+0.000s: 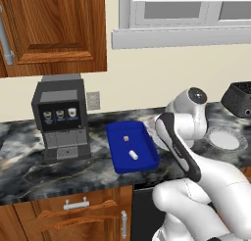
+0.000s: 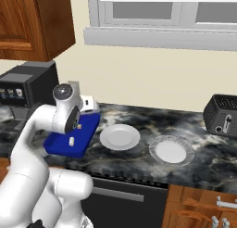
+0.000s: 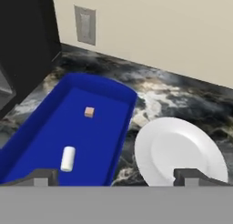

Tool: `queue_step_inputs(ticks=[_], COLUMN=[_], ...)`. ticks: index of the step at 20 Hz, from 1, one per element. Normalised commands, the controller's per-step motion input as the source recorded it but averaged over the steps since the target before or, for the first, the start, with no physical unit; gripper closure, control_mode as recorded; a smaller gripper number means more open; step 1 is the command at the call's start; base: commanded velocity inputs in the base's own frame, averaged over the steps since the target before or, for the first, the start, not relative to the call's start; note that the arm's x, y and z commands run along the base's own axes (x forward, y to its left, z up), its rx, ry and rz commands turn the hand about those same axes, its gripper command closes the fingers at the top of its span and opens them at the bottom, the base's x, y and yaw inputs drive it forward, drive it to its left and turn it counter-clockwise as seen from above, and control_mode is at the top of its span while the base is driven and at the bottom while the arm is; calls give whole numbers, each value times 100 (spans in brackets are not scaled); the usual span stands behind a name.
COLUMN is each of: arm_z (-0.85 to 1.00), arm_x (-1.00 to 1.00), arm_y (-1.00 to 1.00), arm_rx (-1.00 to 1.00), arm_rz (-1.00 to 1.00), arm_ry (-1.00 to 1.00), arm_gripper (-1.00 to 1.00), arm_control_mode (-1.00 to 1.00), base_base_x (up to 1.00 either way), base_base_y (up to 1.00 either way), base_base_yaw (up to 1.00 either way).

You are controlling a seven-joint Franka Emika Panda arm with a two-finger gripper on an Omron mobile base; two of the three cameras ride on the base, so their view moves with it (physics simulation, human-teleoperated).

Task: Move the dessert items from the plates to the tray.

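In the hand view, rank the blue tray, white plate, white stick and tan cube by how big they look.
1. blue tray
2. white plate, partly cut off at the bottom
3. white stick
4. tan cube, though it lies farther from the camera, so the gap is unsure.

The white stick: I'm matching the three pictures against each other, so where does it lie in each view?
Left base view: the white stick lies in the near part of the blue tray, centre of the picture.
Right base view: at left, on the tray floor, just beside the arm.
Hand view: lower left, in the tray.
Shared landmark: the tan cube lies in the same tray, farther toward the wall.
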Motion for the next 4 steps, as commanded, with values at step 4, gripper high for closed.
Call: queue_step_inputs(ticks=[4], arm_z=[36], arm_x=[-22], arm_y=[-4], arm_rx=[0], arm_rz=[0], arm_ry=[-8], arm_gripper=[-100], arm_control_mode=[-100], base_base_x=[0], base_base_y=[0], base_base_yaw=[0])
